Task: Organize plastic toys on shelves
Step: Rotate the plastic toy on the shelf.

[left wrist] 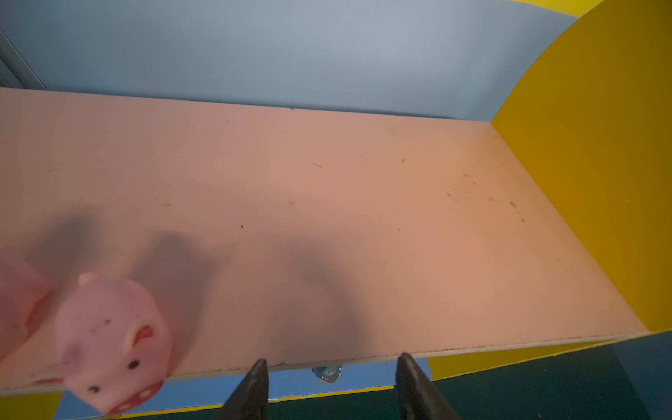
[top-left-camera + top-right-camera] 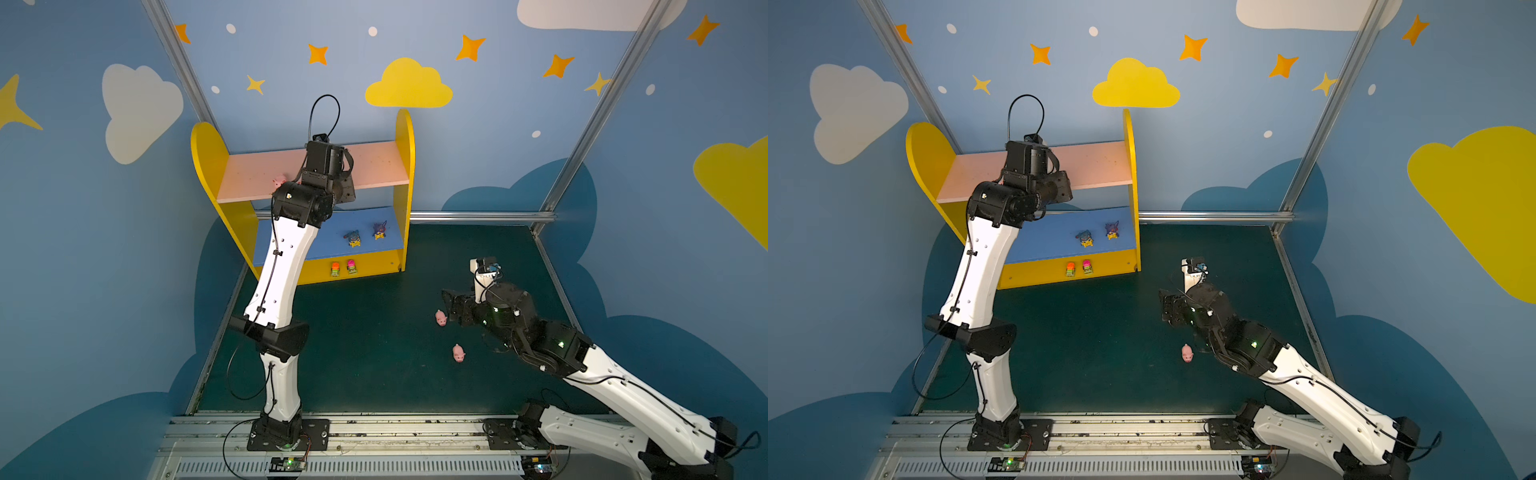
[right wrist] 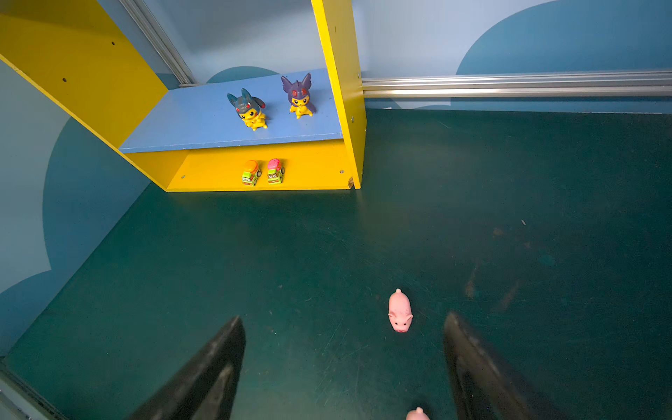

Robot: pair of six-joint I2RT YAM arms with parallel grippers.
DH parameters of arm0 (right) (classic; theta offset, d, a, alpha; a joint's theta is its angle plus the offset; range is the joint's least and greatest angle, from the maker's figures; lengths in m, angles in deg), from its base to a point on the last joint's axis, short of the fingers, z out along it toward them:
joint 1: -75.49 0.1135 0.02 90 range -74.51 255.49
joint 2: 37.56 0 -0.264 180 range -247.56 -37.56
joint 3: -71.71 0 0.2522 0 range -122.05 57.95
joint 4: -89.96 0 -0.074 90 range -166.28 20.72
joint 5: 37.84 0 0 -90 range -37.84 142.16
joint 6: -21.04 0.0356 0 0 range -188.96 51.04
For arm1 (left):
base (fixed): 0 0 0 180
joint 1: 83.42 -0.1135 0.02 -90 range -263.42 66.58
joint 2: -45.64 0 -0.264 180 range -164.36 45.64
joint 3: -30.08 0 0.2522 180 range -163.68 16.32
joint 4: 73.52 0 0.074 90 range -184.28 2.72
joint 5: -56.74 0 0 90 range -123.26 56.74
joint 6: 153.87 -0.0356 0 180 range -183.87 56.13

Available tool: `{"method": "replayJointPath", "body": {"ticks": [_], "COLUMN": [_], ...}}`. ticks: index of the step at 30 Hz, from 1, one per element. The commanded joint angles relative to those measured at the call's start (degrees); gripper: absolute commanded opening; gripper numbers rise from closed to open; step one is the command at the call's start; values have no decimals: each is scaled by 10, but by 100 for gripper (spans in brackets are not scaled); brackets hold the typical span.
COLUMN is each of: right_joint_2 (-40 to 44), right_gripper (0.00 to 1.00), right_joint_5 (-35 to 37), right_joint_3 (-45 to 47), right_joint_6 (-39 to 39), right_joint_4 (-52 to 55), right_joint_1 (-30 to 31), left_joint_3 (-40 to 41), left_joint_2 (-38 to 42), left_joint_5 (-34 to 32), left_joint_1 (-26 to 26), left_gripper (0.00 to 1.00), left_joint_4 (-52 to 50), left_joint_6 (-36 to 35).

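My left gripper (image 1: 331, 358) spread, empty, at pink upper board (image 1: 327, 189) near edge, shelf pig (image 1: 112, 342) just left. Right gripper (image 3: 342, 316) spread wide, empty, table pig (image 3: 400, 311) beside it.

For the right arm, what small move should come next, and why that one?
Probably lower the right gripper over the pink pig on the green mat, centring on it. The jaws stand open and empty above the mat, and this pig lies just ahead, between the fingertips but closer to one, not yet on the shelves.
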Motion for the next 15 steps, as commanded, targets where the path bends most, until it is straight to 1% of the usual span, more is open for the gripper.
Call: {"method": "replayJointPath", "body": {"ticks": [1,12,15], "right_joint_2": [-6,-26,-34], "right_gripper": [84,84,84], "right_joint_5": [3,-2,-3], "right_joint_3": [-11,-22,-25], "right_joint_6": [-5,-4,-3], "right_joint_4": [-9,-13,-14], "right_joint_1": [-4,-5,-5], "left_joint_3": [-5,51,54], "left_joint_2": [7,36,40], "left_joint_5": [0,11,15], "left_joint_1": [-9,-38,-45], "left_gripper": [56,55,55], "left_joint_4": [-9,12,16], "left_joint_6": [-4,-4,-5]}}
